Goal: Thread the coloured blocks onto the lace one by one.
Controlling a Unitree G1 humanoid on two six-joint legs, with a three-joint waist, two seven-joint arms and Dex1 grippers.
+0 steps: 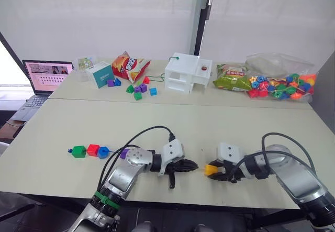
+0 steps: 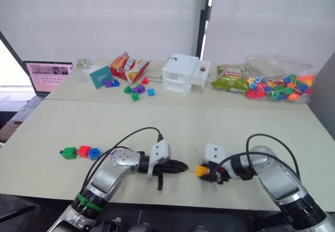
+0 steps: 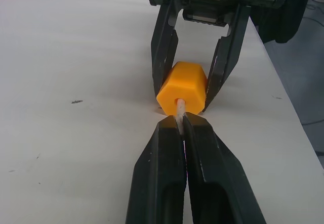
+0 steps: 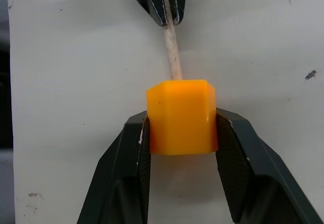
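Observation:
My right gripper (image 1: 212,172) is shut on the yellow block (image 4: 182,117), holding it just above the near table. Facing it, my left gripper (image 3: 180,120) is shut on the lace's pale stiff tip (image 4: 173,57). The tip touches the middle of the block's near face. The green block (image 1: 79,151), red block (image 1: 93,150) and blue block (image 1: 103,152) sit in a row on the table to the left. The purple block (image 1: 124,153) lies beside my left forearm. The rest of the lace is hard to make out.
On the far table stand a teal box (image 1: 99,74), a snack bag (image 1: 129,66), loose small blocks (image 1: 138,90), a white box (image 1: 187,73) and a clear bag of beads (image 1: 282,84). The near table's front edge (image 1: 172,200) is close below the grippers.

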